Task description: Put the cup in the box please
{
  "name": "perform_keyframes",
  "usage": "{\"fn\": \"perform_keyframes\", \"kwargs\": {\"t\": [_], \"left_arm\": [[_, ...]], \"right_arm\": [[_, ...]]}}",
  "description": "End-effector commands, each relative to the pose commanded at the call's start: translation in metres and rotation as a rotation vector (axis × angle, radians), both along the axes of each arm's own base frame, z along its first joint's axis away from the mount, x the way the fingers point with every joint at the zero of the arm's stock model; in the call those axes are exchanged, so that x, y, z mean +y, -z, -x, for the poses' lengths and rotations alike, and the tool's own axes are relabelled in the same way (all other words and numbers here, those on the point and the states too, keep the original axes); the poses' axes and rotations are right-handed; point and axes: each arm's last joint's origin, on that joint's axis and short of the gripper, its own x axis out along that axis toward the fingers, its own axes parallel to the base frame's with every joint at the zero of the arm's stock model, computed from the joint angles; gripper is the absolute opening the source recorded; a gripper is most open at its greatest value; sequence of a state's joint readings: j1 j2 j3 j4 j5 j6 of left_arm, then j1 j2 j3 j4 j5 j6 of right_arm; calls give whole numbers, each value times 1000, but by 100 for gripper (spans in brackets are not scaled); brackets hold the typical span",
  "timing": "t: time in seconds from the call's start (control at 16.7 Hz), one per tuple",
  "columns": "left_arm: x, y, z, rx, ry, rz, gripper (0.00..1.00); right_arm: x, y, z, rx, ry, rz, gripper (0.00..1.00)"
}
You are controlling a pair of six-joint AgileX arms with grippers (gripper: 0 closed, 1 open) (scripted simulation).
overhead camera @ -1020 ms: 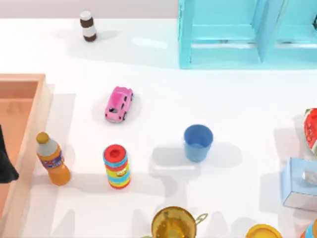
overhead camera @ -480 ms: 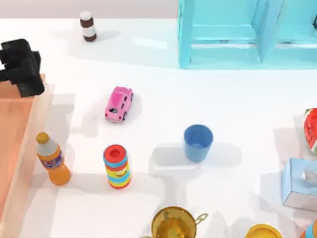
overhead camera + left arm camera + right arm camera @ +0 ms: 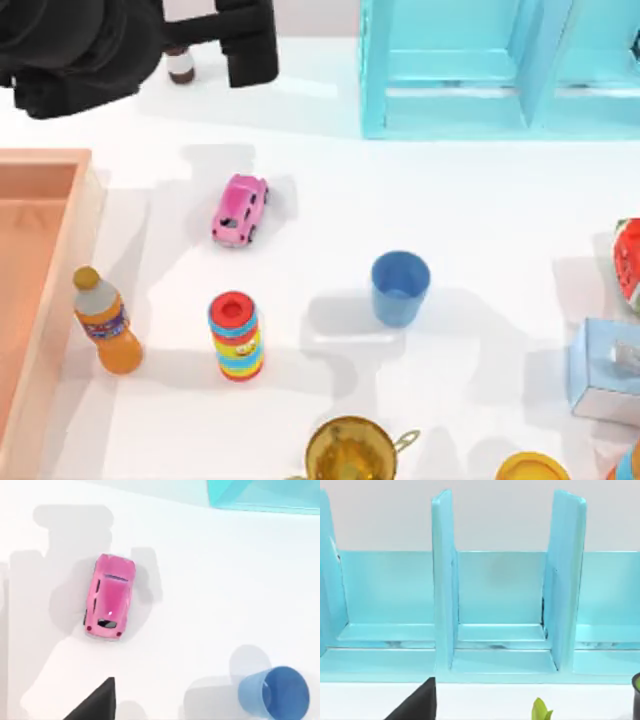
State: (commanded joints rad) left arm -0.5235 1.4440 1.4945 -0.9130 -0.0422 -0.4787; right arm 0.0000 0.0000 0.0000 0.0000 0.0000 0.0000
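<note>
Since half a second ago, the left arm has swung from above the box's far corner to the table's far left edge, where its dark bulk now partly hides the small brown bottle; nothing else has shifted.

From above, the left gripper's jaws cannot be made out, so whether they are apart or together I cannot tell. The cup stands upright on the white table, mouth up, right of centre and well apart from the box at the left edge. Between them are the pink toy car, a striped can and an orange bottle just beside the box's rim. A turquoise cabinet stands at the far side.

The left wrist camera looks down on the toy car and the cup, apart on the bare tabletop.

The right wrist camera faces the cabinet's open compartments.
</note>
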Motion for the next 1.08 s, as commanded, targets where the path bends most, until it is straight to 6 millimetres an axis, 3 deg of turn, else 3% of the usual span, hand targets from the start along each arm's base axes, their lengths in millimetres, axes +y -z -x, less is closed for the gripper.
{"fn": "perform_keyframes", "kwargs": {"t": [0.18,0.3,0.42,0.6,0.84,1.08], "left_arm": [[-53,-4,-29,96,34,-23,100],[-97,5,-46,162,56,-54,100],[-139,28,-57,251,66,-112,100],[-191,72,-56,382,63,-221,100],[-224,114,-51,500,20,-300,100],[-229,125,-52,538,-15,-308,100]], "right_arm": [[0,0,0,0,0,0,100],[0,0,0,0,0,0,100],[0,0,0,0,0,0,100],[0,0,0,0,0,0,100],[0,0,0,0,0,0,100],[0,0,0,0,0,0,100]]}}
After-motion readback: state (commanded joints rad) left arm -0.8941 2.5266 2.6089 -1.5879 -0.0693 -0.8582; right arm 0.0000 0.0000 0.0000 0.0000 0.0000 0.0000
